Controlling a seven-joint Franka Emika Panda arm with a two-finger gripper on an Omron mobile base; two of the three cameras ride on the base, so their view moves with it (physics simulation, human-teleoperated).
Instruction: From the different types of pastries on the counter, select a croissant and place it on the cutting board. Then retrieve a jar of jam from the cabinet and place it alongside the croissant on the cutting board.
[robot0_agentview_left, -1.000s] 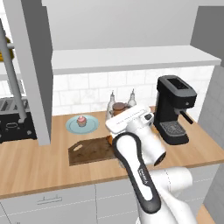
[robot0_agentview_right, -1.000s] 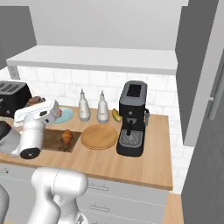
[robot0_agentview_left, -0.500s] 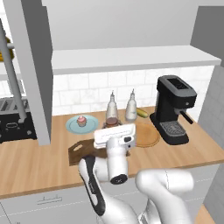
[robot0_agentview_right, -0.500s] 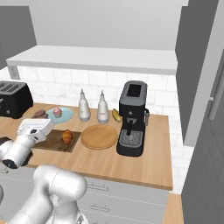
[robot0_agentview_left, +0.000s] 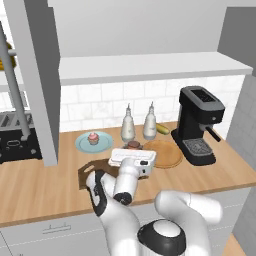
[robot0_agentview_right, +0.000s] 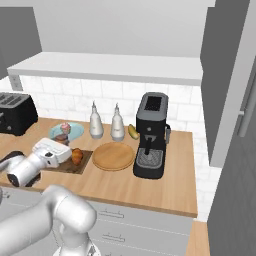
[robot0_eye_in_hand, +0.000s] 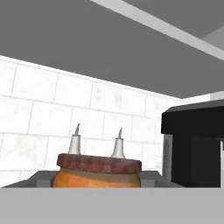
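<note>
Over the dark wooden cutting board (robot0_agentview_right: 75, 167), the gripper (robot0_eye_in_hand: 98, 181) clamps the round jam jar (robot0_eye_in_hand: 97, 171) beside the golden croissant (robot0_agentview_right: 77, 155).

two white bottles (robot0_agentview_left: 138, 121) well behind board, coffee machine (robot0_agentview_left: 199, 125) off to the right

The arm (robot0_agentview_left: 127, 175) hides most of the cutting board (robot0_agentview_left: 87, 172) (handle end shows).

My arm folded low in front of the base, elbow bent sharply, forearm reaching forward and the white hand held roughly level. The claw (robot0_agentview_left: 133, 148) was clamped on the jar of jam (robot0_eye_in_hand: 97, 171) (fingers mostly hidden).
</note>
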